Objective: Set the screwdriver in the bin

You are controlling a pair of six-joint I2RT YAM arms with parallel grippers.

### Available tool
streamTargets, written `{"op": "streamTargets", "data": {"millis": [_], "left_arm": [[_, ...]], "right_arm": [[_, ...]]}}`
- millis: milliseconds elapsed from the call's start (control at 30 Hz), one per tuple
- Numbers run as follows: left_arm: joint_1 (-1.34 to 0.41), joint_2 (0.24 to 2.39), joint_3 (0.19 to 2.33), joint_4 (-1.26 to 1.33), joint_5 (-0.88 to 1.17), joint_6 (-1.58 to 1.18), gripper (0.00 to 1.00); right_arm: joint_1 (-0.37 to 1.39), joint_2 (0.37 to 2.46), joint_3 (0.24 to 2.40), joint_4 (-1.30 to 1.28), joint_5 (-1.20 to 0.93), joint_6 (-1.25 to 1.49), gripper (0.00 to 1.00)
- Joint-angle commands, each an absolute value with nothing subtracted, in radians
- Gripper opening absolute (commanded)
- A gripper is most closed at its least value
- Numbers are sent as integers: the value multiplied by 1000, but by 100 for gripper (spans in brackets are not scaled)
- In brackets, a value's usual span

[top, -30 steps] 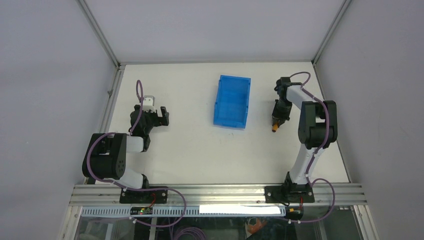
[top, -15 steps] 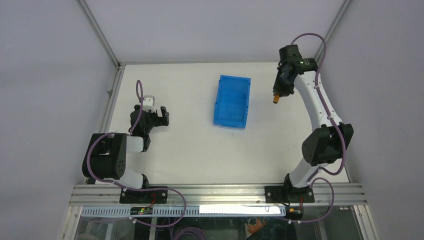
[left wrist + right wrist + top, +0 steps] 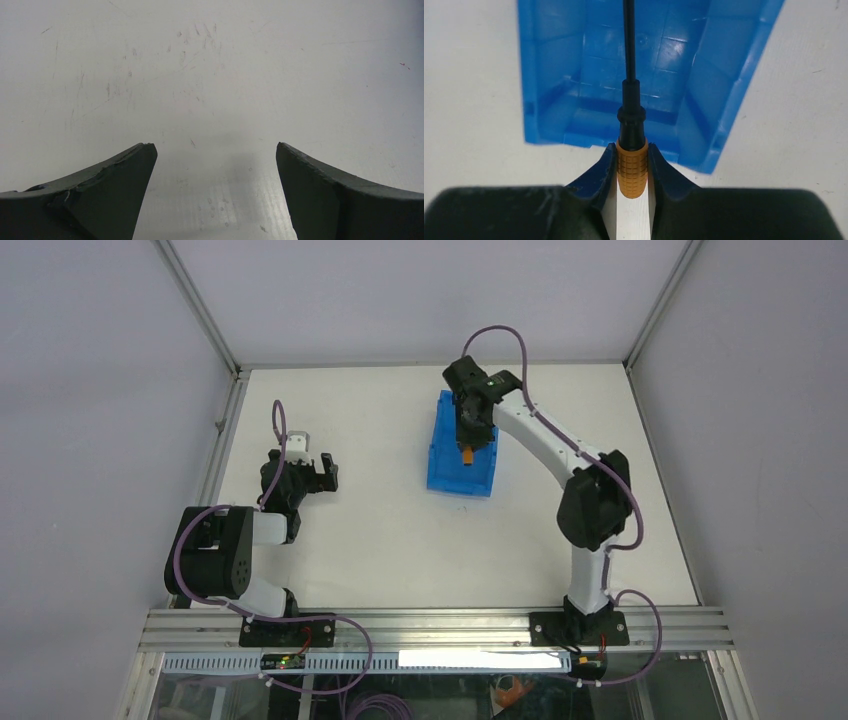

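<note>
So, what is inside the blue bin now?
Only bare floor shows inside the bin. The screwdriver, held in the right gripper, hangs above it. Its shaft hides a thin strip.

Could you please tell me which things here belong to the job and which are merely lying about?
Job:
screwdriver, held by its orange handle in the right gripper
bin, below it

Not the job:
left gripper, open over the table
</note>
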State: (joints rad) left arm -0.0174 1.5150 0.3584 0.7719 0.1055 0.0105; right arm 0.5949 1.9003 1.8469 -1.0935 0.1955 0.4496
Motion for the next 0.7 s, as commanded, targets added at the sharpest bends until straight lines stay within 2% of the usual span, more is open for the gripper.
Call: {"op": "streamTargets", "data": {"millis": [0, 267, 400, 467, 567, 667], "left_arm": [[-8, 1511, 373, 835, 116, 2, 99], [-8, 1511, 373, 835, 116, 2, 99], [-8, 1511, 373, 835, 116, 2, 99], [-8, 1511, 373, 835, 116, 2, 99], [-8, 1511, 373, 835, 116, 2, 99], [-8, 1511, 373, 835, 116, 2, 99]], "right_arm": [[587, 2010, 1817, -999, 177, 481, 0], [590, 2150, 1812, -961, 210, 502, 0], [590, 2161, 1794, -941, 220, 517, 25], [590, 2155, 1798, -949, 230, 521, 41], [596, 2129, 1817, -975, 267, 521, 50], [605, 2077, 1837, -984, 280, 513, 53]]}}
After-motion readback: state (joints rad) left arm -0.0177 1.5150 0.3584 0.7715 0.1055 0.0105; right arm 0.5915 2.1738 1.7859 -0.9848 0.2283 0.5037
